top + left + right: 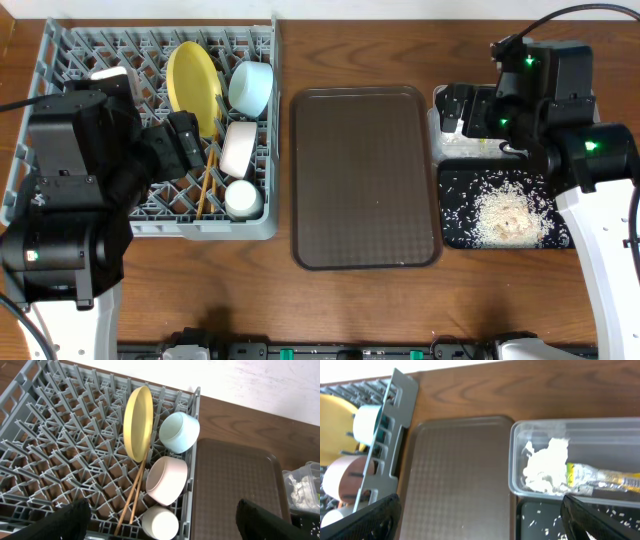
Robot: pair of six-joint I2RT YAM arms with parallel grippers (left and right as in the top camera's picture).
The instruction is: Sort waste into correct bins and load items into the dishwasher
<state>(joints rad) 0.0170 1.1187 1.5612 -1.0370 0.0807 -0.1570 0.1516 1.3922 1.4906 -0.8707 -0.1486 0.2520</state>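
Note:
The grey dish rack (60, 60) holds the yellow plate (193, 80) on edge, the light blue bowl (251, 86), the white bowl (238, 148), the small white cup (243, 198) and the two chopsticks (207, 185). My left gripper (185, 140) is open and empty above the rack; its view shows the plate (137, 422), cup (160, 522) and chopsticks (131, 500). My right gripper (462, 110) is open and empty over the clear container (520, 460), which holds the tissue (545, 467) and the wrapper (600, 477). The black tray (460, 225) holds the rice (505, 215).
The dark brown serving tray (365, 180) lies between the rack and the two bins. Bare wooden table runs along the front edge.

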